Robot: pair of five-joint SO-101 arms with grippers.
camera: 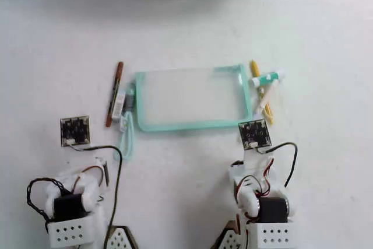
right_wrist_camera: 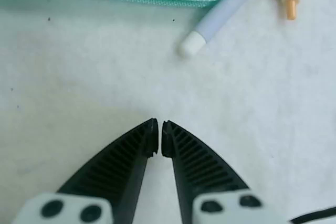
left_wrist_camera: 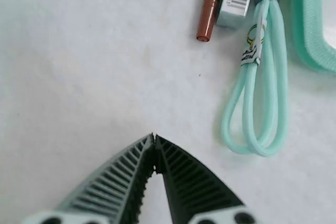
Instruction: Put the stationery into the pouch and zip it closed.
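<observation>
Flagging the geometry before you move: the stationery lies in two groups, one at each short end of the pouch (camera: 175, 127), so each arm has its own side.

**Left side**
- Left end effector (left_wrist_camera: 154, 141): jaws together, tips touching, holding nothing, over bare surface (camera: 186, 27).
- The brown pen (camera: 114, 93) lies ahead of it. Its long axis runs away from the arms, roughly parallel to the pouch's left short edge.
- A white block (camera: 118, 107) sits just beside the pen, between it and the pouch.
- The left arm is clearly nearer to both.
- The mint cord (camera: 127, 135) loops from the pouch's near-left corner toward that arm. I'd keep it out of the grasp.

**Right side**
- Right end effector (right_wrist_camera: 159, 131): all but together, a hairline gap at the tips, also empty.
- The pale pen (camera: 265, 102) lies ahead of it, just past the pouch's near-right corner. It is slanted, with one end pointing back toward the jaws.
- The yellow pen (camera: 255, 68) and the marker (camera: 266, 78) cross it farther out, in one small cluster along the pouch's right short edge.
- The right arm is nearer to all three.

**Count**
- 1 pouch and 1 cord.
- 5 items: 2 on the left (brown pen, block) and 3 on the right (pale pen, yellow pen, marker).
- None are in the pouch yet.
- I can't tell whether the zip is open.

My read: either arm must spread its jaws first and close across the pen's axis, not along it.
</observation>
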